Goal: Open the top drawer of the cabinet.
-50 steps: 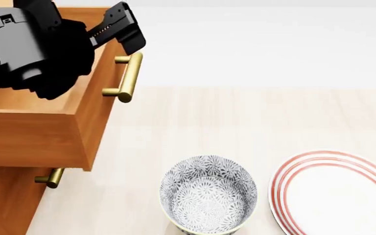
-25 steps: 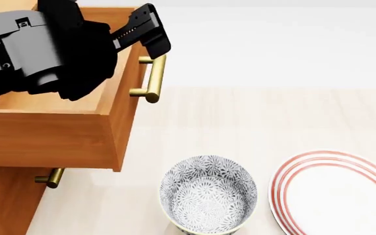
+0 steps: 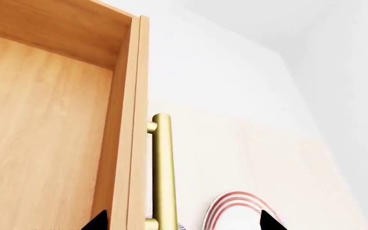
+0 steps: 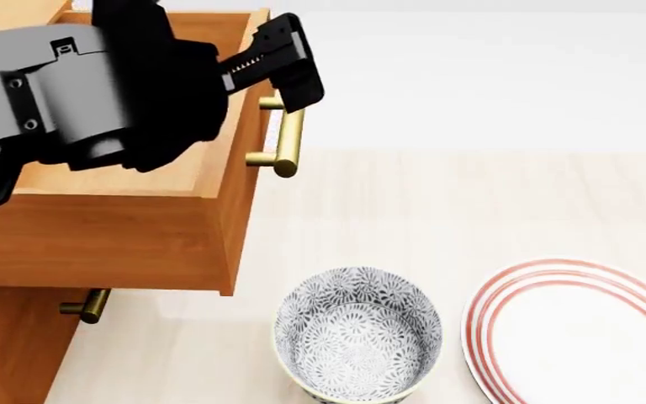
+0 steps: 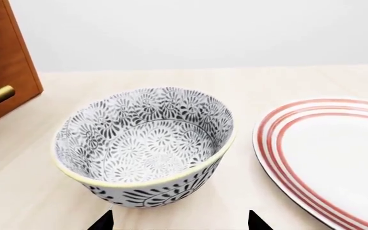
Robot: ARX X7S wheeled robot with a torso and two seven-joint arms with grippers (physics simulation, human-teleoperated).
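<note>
The orange-brown wooden top drawer looks smooth and matt; its brass bar handle has a soft metallic sheen. The pale wood-grain tabletop is matt.

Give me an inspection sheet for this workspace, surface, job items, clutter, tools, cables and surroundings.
Surface: pale wood tabletop, bare between the items.
Job's things: top drawer pulled well out of the cabinet; its interior looks empty; brass handle juts from the front. The lower drawer's handle sits further back.
Clutter: patterned bowl, upright and empty; red-ringed plate beside it, apart.
Grippers: left tool above the drawer handle, tips spread either side of it in the wrist view, not closed on it. Right tool open, low in front of the bowl.
Cables: nothing seen.
Surroundings: plain white backdrop.
</note>
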